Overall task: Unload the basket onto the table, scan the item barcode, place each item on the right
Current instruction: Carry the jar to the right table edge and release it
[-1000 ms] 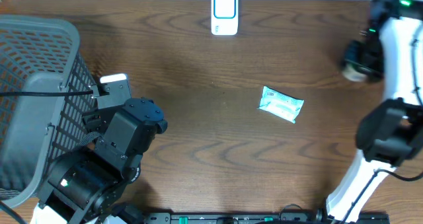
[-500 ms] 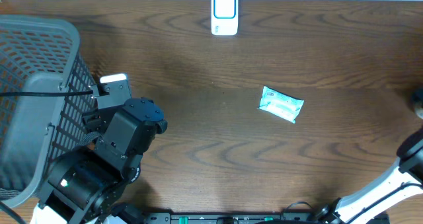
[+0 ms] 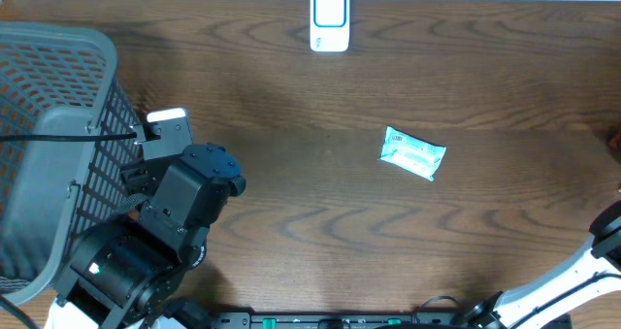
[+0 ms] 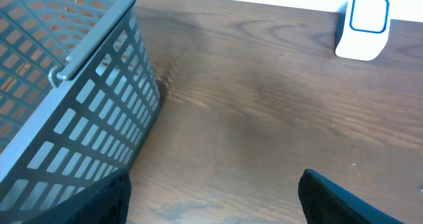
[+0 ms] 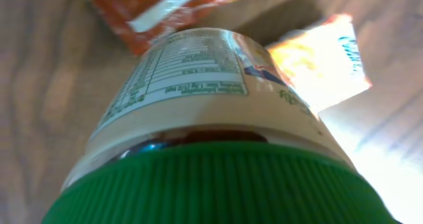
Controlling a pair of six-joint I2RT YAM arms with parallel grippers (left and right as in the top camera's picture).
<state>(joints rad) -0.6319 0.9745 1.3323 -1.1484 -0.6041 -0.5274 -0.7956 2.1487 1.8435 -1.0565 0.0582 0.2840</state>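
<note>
Bottle fills the right wrist view, pressed up close to the lens. Its green cap is nearest and its body runs away from the wrist, so the long axis lies roughly along the line of the right gripper. None of that gripper's fingers show, so I cannot tell how wide they stand, but they most likely hold the bottle. The overhead view shows only a piece of the right arm at the lower right edge, with the bottle out of frame. The label shows a panel of small print, and I see no barcode on this face. Just behind the bottle lie an orange packet and a yellow packet.

The left gripper hovers high over the table beside the basket. Its fingers are spread wide with nothing between them.

Farther out, a pale pouch lies flat right of mid-table. The scanner stands at the far edge, near the middle.

The right arm is much the nearer to the bottle, so the next move falls to it. The bottle lies off to the right, well apart from the scanner. It will likely be set down and let go there.
</note>
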